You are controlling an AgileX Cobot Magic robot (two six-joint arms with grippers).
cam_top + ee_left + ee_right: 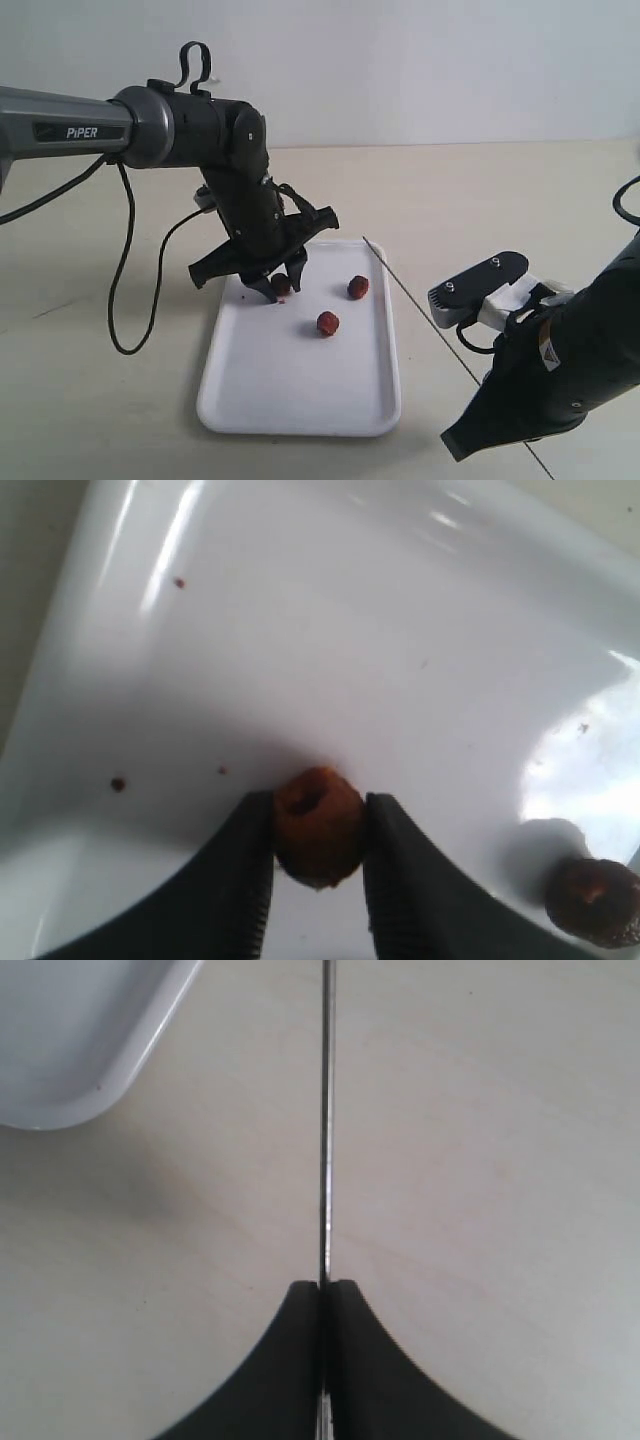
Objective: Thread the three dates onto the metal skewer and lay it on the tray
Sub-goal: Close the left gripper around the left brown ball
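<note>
Three reddish-brown dates lie on the white tray [300, 400]. My left gripper [282, 287] is shut on the far-left date [281, 284], which sits between the dark fingers [235, 880] in the left wrist view as date [318, 825]. A second date [358, 287] lies toward the tray's right rim, and the third date [327, 323] is near the middle. My right gripper [322, 1288] is shut on the metal skewer [326, 1140], a thin rod [420, 305] running over the table beside the tray's right edge.
A black cable [125, 290] hangs in a loop from my left arm, left of the tray. Small reddish crumbs [118, 783] dot the tray floor. The tray's corner [90, 1080] shows in the right wrist view.
</note>
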